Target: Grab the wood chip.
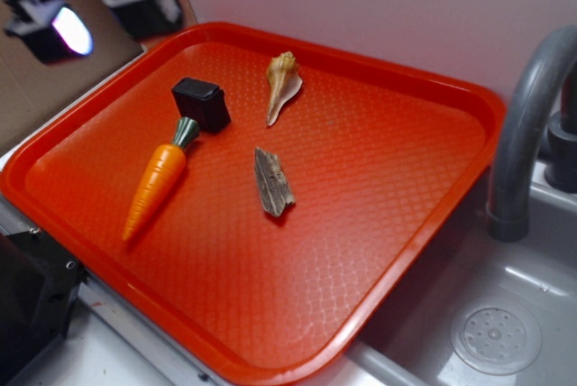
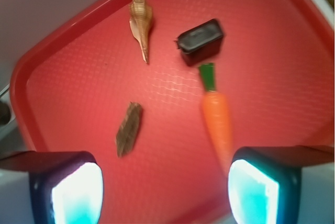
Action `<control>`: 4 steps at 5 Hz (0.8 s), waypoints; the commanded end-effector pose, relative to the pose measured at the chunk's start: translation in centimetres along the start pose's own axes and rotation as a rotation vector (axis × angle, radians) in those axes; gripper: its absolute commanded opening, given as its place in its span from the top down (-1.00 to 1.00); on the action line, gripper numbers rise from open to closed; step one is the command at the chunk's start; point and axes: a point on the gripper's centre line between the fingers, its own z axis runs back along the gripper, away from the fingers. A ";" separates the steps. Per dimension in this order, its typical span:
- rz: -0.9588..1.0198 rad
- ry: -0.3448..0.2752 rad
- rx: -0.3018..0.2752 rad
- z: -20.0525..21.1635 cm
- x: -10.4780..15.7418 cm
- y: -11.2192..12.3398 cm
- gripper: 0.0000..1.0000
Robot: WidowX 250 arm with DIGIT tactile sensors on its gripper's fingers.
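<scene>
Surface: a red tray (image 1: pixel 406 188) with a bumpy waffle pattern and a raised rim; it sits beside a grey sink (image 1: pixel 505 314) with a round drain (image 1: pixel 495 339) and a curved grey tap (image 1: pixel 527 115)
Room: a plain pale wall (image 1: pixel 388 7) stands behind the tray; a brown board (image 1: pixel 45 88) shows at the far left
Wood chip: the wood chip (image 1: pixel 272 182) lies flat near the middle of the tray; it is grey-brown and rough, with jagged ends; nothing touches it
Other things: a tan shell (image 1: pixel 282 85) lies beyond the chip; a black cube (image 1: pixel 201 103) sits left of the shell; an orange carrot (image 1: pixel 158 179) has its green end just at the cube
Pincer: the gripper (image 2: pixel 165 190) hangs high above the tray; its two fingers (image 2: pixel 68 190) stand wide apart; it holds nothing
Outside view only: the sink, the tap and the drain; the arm is only a blur at the top left corner
Wrist view only: both fingers glow pale blue at the bottom edge; the chip (image 2: pixel 129 129) lies above the left one, apart from it
</scene>
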 end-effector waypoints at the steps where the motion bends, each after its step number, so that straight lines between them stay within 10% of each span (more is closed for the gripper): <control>1: -0.036 -0.031 0.044 -5.8 0.6 -3.0 -1.00; 4: -0.103 -0.021 0.139 -11.6 -0.6 -2.9 -1.00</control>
